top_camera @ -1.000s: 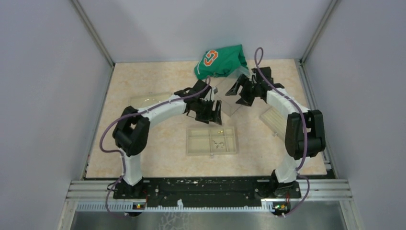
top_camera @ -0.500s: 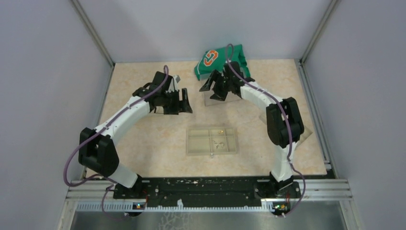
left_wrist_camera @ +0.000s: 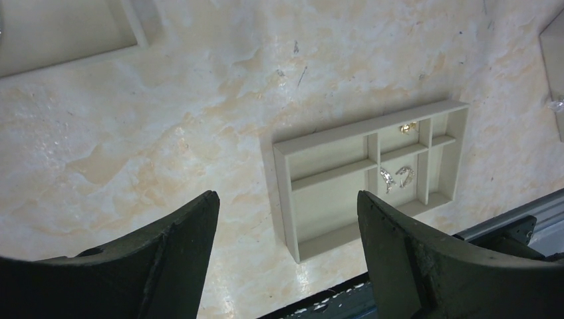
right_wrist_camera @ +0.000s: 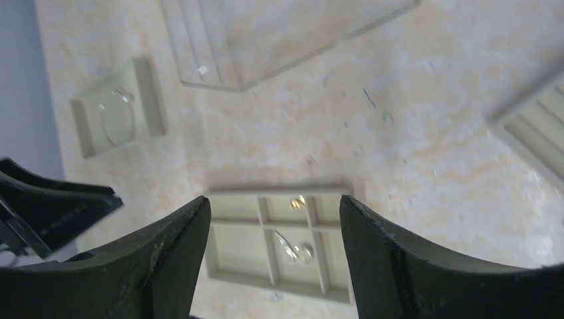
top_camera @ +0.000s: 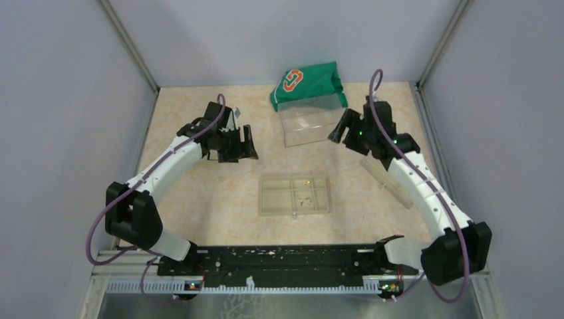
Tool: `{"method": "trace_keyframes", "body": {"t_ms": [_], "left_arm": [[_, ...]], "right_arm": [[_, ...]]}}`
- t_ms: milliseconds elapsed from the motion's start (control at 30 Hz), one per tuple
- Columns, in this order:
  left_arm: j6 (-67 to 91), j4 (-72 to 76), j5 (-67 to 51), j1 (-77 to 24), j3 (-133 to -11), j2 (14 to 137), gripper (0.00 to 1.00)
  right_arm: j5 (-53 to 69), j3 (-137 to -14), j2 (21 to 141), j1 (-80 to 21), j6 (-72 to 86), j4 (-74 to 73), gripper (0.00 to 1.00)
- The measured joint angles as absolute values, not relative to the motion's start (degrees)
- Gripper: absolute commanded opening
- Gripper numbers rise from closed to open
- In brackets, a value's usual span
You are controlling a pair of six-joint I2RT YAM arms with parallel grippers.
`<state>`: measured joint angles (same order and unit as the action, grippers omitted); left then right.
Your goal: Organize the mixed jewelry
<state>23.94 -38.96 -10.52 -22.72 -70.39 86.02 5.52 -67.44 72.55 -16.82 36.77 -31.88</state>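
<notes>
Jewelry bits (left_wrist_camera: 403, 175) sit in two compartments of the divided tray (left_wrist_camera: 282, 193).

Beige marbled tabletop (top_camera: 199, 193) boxed in by plain grey walls (top_camera: 66, 133).

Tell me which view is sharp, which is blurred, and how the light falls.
Left wrist view: sharp; the silvery pieces in the tray read clearly, with a mild sheen on the tabletop. Right wrist view: soft and blurred, those pieces smear together. Top external view: even light, weak shadows, pieces too small to resolve.
</notes>
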Motion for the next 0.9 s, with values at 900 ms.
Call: {"method": "trace_keyframes", "body": {"t_ms": [900], "left_arm": [[29.6,-36.9,-9.5,-24.4,-81.8,97.5,0.84]], "right_arm": [[-0.4,-41.9,74.7,-31.7,43.3,-32.7,0.37]]}}
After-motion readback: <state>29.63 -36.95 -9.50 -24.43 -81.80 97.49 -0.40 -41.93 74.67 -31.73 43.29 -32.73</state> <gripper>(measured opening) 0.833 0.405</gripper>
